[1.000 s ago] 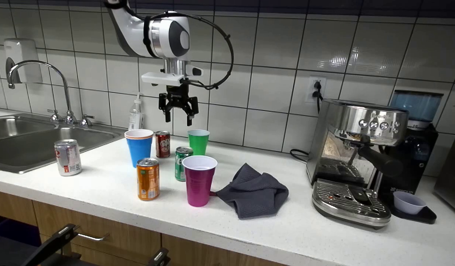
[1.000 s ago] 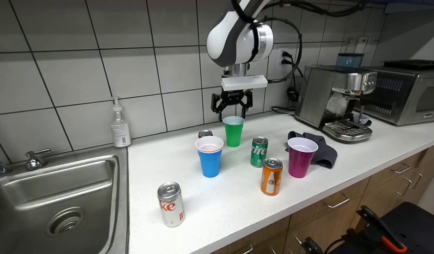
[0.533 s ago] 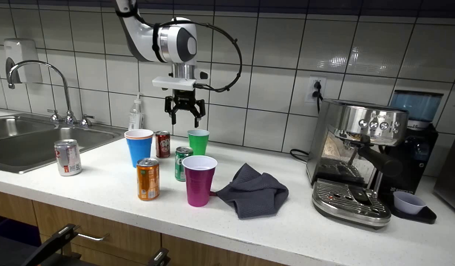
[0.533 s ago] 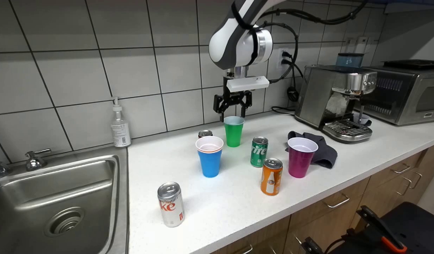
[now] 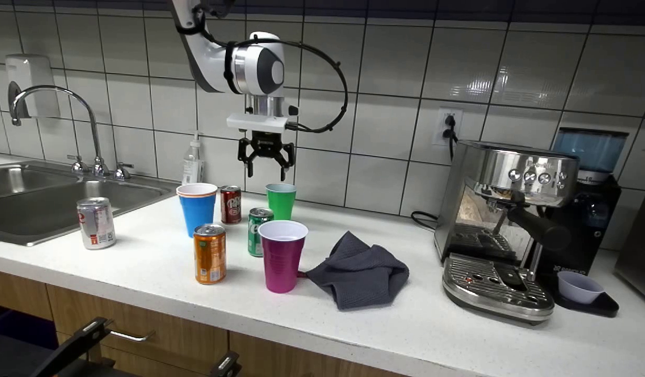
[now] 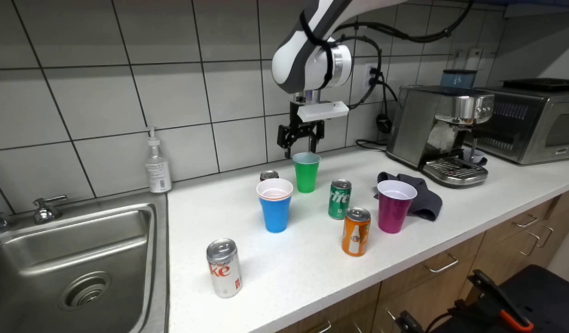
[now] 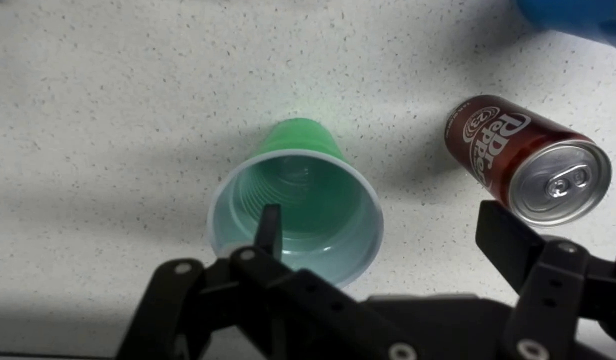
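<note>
The end effector [image 5: 266, 174] hangs in the air near the top of the green cup [image 7: 300, 137], spread wide apart (in the wrist view, it hides part of the cup's inside). The green cup stands up straight on the white table [image 6: 289, 282], with a red Dr Pepper can [image 7: 508, 145], a green can [image 6: 339, 201] and a blue cup stack [image 6: 276, 215] close by. Nearer the front are an orange can [image 5: 210, 259], a purple cup [image 5: 282, 264] with a gray cloth [image 5: 367, 272] just beside it, and a silver can [image 6: 225, 275] near the sink [image 6: 160, 259].
</note>
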You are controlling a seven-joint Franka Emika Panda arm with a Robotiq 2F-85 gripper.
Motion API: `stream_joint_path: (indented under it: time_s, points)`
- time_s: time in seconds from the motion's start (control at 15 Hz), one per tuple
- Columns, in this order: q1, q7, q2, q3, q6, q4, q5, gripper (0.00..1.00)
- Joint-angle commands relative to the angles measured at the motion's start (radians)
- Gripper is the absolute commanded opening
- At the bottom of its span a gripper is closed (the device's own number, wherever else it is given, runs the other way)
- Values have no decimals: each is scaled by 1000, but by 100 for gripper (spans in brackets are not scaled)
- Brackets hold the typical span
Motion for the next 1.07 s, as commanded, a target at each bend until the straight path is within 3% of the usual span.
stream_joint_path:
  time_s: [0.0,0.93,1.0]
  points:
    - [-24,-43,45,30,-7,58,19,100]
    - [-12,-15,117,21,55,94,1,100]
    - [-10,-12,120,18,63,93,-2,89]
